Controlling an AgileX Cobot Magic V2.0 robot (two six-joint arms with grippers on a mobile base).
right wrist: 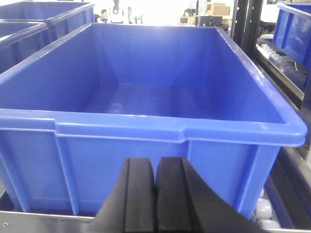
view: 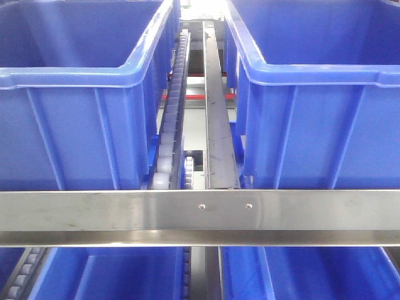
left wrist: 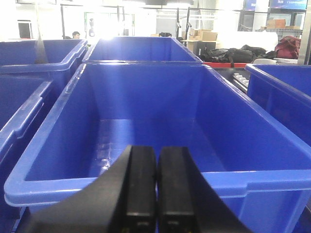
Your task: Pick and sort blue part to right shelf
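The blue part is out of view in all frames. The right shelf fills the front view: a steel front rail (view: 200,215), white roller tracks (view: 174,119) and large open blue bins (view: 75,112) on both sides. My left gripper (left wrist: 156,151) is shut and empty, its black fingers pressed together just above the near rim of an empty blue bin (left wrist: 146,126). My right gripper (right wrist: 155,162) is shut and empty, in front of the near wall of another empty blue bin (right wrist: 146,97). Neither gripper shows in the front view.
A second blue bin (view: 319,106) stands at the right of the roller track, and more bins (view: 112,275) sit on the lower level. A steel divider rail (view: 215,119) runs between the bin rows. More bins (left wrist: 29,58) flank the left gripper's bin.
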